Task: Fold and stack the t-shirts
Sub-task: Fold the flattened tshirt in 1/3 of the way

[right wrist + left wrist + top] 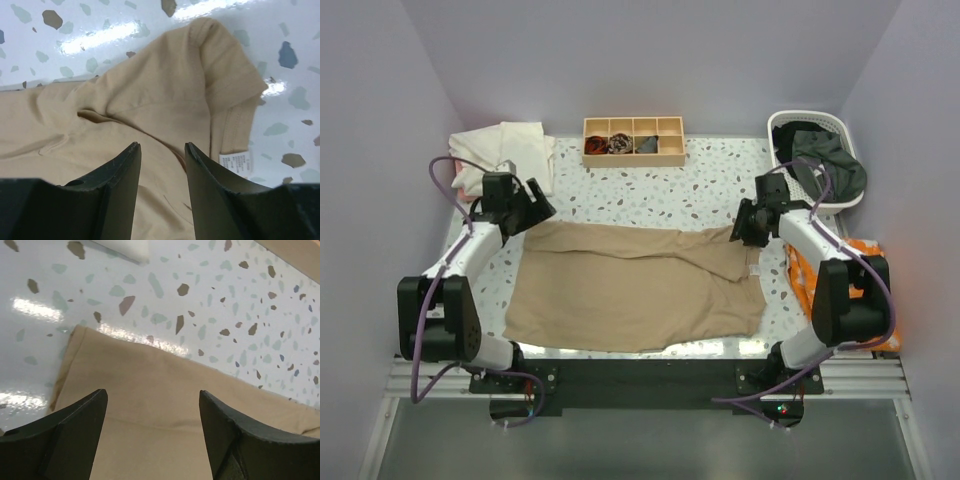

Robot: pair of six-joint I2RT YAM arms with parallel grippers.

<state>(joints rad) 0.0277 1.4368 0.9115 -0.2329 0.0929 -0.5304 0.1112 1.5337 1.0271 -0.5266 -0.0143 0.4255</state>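
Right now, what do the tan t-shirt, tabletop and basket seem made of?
Tan t-shirt: soft matte knit, likely cotton; creases, stitched hem. Tabletop: glossy speckled terrazzo look, glare patches; perhaps laminate. Basket: white, slotted walls, probably plastic.

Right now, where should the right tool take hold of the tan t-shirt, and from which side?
Take the tan t-shirt at its far right corner, where the hemmed edge lies folded over on the table. Probably come down with the right tool from the bare-table side, so one finger can slide under the hem. Its jaws are open.
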